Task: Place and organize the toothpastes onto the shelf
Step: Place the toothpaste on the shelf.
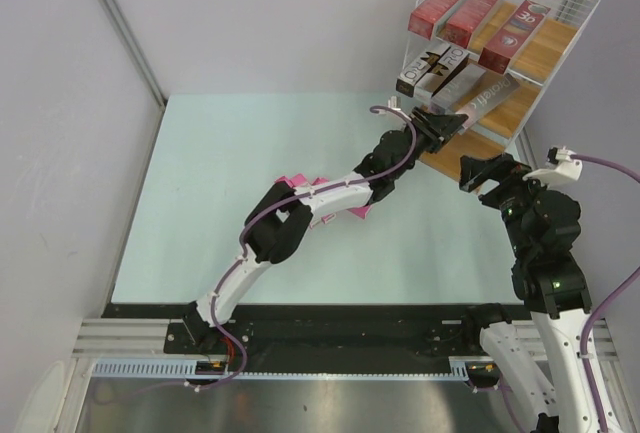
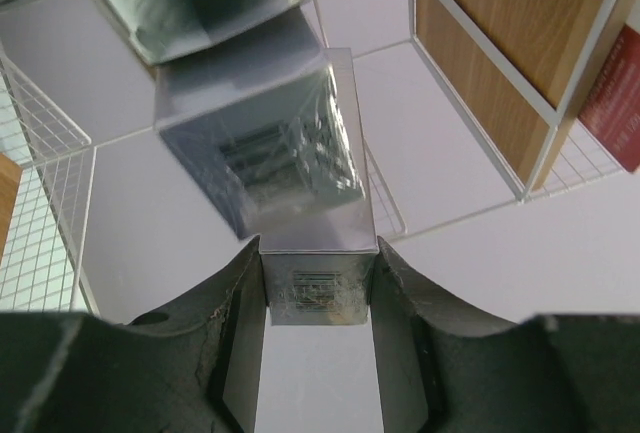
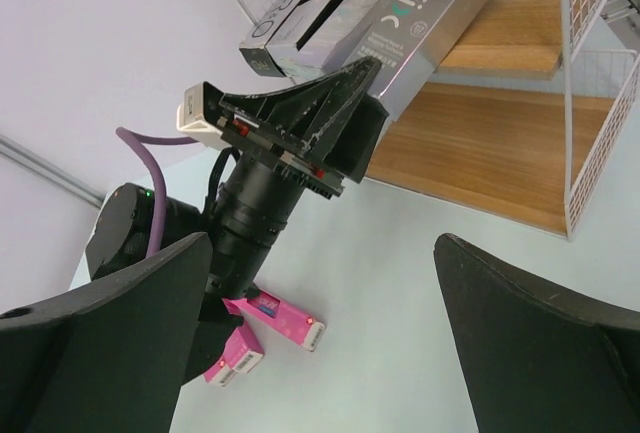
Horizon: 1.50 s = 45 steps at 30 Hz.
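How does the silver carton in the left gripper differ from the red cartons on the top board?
The silver carton is clamped by the left gripper; the red cartons lie free. The silver carton sits at the middle board, the red cartons on the top board. Both are long slim boxes.

Your left gripper (image 1: 440,128) clamps a silver-grey carton (image 1: 488,98) at the middle board of the shelf (image 1: 550,48), beside one matching carton (image 1: 432,68). Three red cartons (image 1: 477,11) lie on top. Pink cartons (image 1: 300,183) lie under your left arm (image 1: 280,233).
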Each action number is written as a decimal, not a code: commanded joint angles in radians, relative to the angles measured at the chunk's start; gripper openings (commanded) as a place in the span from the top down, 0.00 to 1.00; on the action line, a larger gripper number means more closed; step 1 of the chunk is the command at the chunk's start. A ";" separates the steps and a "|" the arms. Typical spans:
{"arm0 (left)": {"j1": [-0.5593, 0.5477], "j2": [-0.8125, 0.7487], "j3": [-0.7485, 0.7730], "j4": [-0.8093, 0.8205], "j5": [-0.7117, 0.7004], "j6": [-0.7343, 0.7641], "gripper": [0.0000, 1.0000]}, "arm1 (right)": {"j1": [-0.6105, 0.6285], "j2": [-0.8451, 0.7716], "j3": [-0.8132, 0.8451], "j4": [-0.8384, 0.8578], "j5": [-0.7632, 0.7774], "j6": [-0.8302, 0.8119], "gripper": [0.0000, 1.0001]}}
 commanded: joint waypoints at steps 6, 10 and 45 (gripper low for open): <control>-0.006 0.044 0.170 -0.112 -0.094 -0.019 0.86 | -0.006 -0.019 0.046 -0.001 -0.001 -0.030 0.00; -0.009 0.046 0.171 -0.110 -0.083 -0.004 0.73 | -0.006 -0.021 0.046 -0.009 -0.001 -0.027 0.00; -0.018 -0.358 -0.469 0.252 0.135 0.488 0.00 | -0.008 -0.021 0.038 -0.044 -0.033 0.003 0.00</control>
